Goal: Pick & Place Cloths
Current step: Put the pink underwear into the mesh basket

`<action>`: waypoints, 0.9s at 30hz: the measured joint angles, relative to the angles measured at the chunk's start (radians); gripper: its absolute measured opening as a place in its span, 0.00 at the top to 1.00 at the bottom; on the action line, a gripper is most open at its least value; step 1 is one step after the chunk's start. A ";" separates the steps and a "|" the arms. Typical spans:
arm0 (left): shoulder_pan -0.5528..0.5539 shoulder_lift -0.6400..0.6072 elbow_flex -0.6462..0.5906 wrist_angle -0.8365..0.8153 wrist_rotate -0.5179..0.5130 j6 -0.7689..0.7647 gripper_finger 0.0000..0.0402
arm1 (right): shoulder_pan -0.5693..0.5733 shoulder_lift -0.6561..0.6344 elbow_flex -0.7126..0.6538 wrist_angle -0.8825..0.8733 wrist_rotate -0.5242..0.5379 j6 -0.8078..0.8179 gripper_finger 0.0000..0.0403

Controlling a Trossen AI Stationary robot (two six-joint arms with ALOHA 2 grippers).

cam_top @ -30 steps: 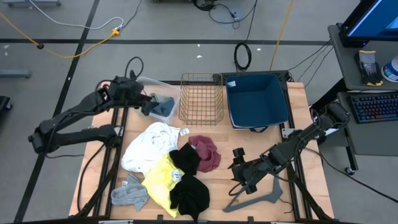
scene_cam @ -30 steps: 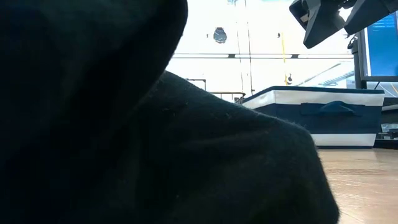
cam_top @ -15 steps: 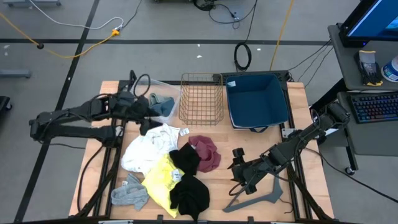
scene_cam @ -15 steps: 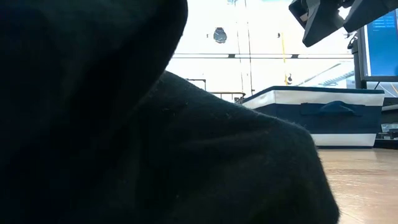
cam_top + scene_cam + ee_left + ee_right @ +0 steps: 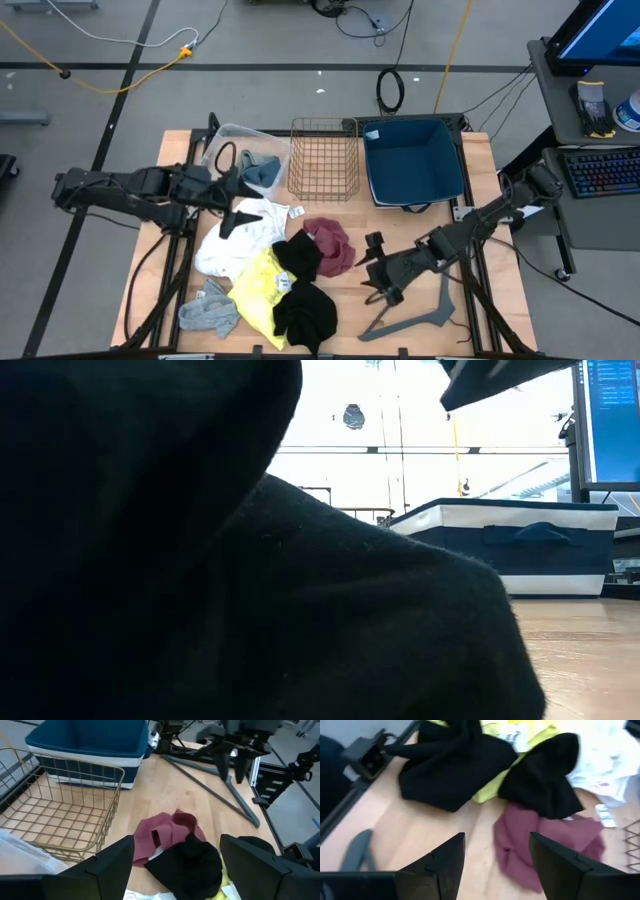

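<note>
Teal-blue cloth: was lodged in the clear bin, apparently already sorted.
Remaining cloths: were heaped mid-bench, white cloth to maroon cloth, awaiting pickup.
Left gripper: jaws were spread wide and empty, held over the white cloth's edge; maroon cloth and a black cloth lay just ahead between them.
Right gripper: jaws were part-open, nothing gripped, just beside the maroon cloth.
</note>
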State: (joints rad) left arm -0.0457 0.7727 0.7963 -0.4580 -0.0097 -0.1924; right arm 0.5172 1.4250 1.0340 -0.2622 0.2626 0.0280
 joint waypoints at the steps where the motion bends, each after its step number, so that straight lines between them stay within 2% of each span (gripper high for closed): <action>1: -0.004 0.000 0.000 0.000 -0.001 -0.002 0.26 | -0.014 0.000 0.000 0.009 0.000 -0.010 0.48; 5: -0.010 0.000 0.000 0.000 -0.001 -0.004 0.26 | -0.073 0.016 0.000 0.017 0.001 -0.025 0.48; 16: -0.010 0.000 0.000 -0.001 -0.002 -0.019 0.26 | -0.156 0.187 0.000 0.116 -0.003 -0.142 0.48; 27: -0.010 0.000 0.000 -0.002 -0.002 -0.022 0.26 | -0.213 0.317 0.000 0.155 -0.005 -0.146 0.48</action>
State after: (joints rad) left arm -0.0559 0.7731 0.7963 -0.4599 -0.0115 -0.2144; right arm 0.3039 1.7419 1.0340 -0.1074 0.2579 -0.1177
